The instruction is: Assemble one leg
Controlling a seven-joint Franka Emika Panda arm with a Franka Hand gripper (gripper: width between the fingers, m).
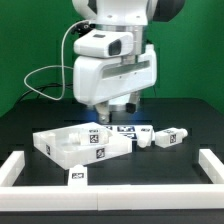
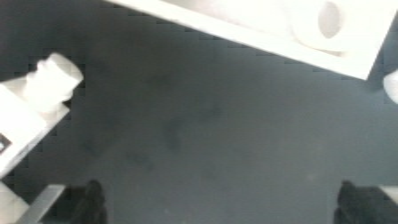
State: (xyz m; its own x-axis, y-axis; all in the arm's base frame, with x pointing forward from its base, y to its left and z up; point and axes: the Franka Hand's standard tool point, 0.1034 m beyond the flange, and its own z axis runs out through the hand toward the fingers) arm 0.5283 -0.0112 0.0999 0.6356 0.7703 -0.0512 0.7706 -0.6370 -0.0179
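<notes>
Two stubby white legs with marker tags, one (image 1: 145, 138) beside the other (image 1: 170, 137), lie on the black table at the exterior view's right, next to the large flat white panel (image 1: 78, 146). My gripper (image 1: 112, 112) hangs over the table just behind the panel and the legs. In the wrist view the gripper (image 2: 228, 202) is open wide, with bare dark table between its dark fingertips (image 2: 84, 200). The panel's edge with a round hole (image 2: 285, 30) shows there, and a white part (image 2: 39, 85) lies off to one side. Nothing is held.
A raised white border (image 1: 100, 196) runs along the table's front and both sides. A small marker tag (image 1: 77, 176) sits near the front border. A white cable (image 1: 50, 70) loops behind the arm before a green backdrop.
</notes>
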